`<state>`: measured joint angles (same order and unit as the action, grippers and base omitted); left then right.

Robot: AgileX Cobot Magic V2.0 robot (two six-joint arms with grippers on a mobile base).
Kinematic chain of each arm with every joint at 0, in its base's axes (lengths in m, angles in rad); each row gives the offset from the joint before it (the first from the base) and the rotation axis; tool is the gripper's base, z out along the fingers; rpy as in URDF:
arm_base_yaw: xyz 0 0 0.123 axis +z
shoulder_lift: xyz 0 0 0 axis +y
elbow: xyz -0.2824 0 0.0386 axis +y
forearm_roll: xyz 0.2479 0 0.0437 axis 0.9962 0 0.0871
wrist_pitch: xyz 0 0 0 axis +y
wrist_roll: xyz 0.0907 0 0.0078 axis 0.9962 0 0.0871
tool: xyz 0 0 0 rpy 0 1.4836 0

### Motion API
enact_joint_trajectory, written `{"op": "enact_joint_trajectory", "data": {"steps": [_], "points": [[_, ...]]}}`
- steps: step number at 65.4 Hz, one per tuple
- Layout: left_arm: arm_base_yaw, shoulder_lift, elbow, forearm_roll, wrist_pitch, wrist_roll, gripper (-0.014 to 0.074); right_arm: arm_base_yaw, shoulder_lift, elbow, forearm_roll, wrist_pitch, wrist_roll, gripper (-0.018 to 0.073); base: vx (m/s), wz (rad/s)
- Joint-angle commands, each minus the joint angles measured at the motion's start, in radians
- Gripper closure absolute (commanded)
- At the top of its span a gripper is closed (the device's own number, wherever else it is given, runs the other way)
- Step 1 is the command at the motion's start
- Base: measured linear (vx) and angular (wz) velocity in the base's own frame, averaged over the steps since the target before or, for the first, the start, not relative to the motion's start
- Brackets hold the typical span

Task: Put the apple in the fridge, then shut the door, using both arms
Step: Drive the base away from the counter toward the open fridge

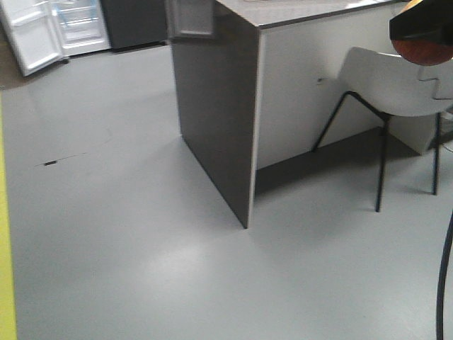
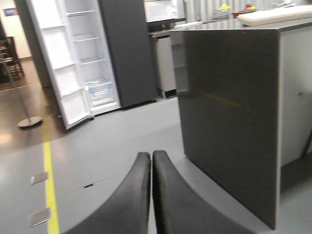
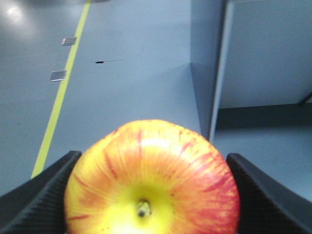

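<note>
The right gripper [image 3: 153, 158] pinches the round red-and-yellow streaked apple [image 3: 151, 180]. The left gripper [image 2: 151, 156] is pressed together; the tall dark grey fridge [image 2: 124, 48] stands open at eleven o'clock ahead.

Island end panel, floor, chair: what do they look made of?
Island end panel: probably dark grey laminate or lacquered board, semi-gloss; it carries a pale reflection. Floor: seamless grey vinyl or coated concrete, satin; soft light patch. Chair: white moulded shell, plastic by its look; thin black legs, likely metal tube.
</note>
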<state>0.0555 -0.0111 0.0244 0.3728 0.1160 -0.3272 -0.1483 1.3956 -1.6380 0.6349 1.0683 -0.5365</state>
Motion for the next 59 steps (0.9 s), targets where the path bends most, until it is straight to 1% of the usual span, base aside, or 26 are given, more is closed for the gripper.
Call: {"op": "enact_joint_trajectory", "data": {"steps": [1,59], "points": [[-0.006,-0.015,-0.018,-0.006,-0.061,-0.002,0.0603,-0.003,-0.032,-0.031,0.043,-0.058,-0.007,0.0437,0.02,0.44],[-0.006,-0.015,-0.018,-0.006,-0.061,-0.002,0.0603,-0.003,-0.032,-0.031,0.043,-0.058,-0.007,0.0437,0.04,0.36]]}}
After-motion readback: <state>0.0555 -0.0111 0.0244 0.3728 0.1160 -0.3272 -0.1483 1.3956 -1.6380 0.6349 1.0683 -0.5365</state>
